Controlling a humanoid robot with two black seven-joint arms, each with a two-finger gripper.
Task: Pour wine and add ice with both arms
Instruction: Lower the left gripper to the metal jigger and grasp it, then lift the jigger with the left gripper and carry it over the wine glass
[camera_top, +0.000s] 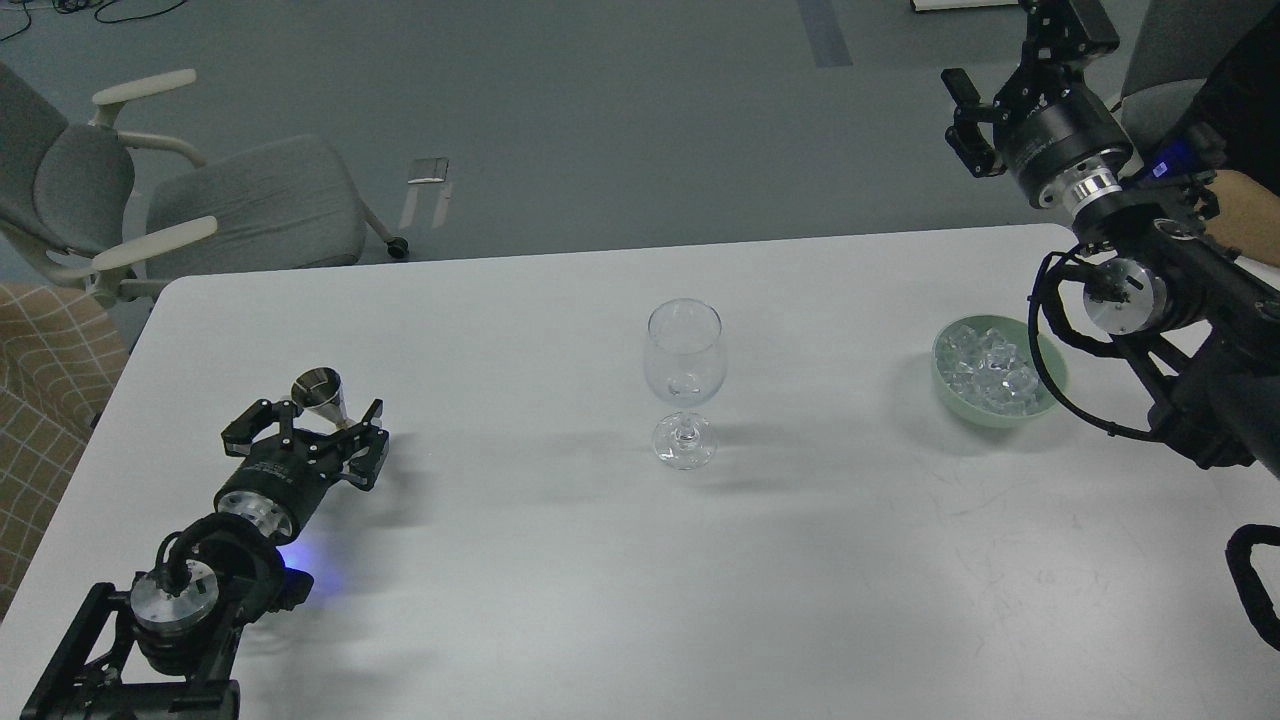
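Observation:
A small steel jigger (322, 395) stands at the table's left. My left gripper (312, 420) is open, with a finger on each side of the jigger's lower part; I cannot tell if they touch it. An empty clear wine glass (684, 360) stands upright mid-table. A heap of clear ice cubes (990, 368) lies in a pale green bowl (1000, 420) at the right. My right gripper (1010, 70) is open and empty, high beyond the table's far right edge, above and behind the bowl. No stream of wine shows.
The white table (640, 560) fills most of the view. Grey office chairs (250, 205) stand behind its far left corner. A person's bare forearm (1245, 215) shows at the right edge, by my right arm.

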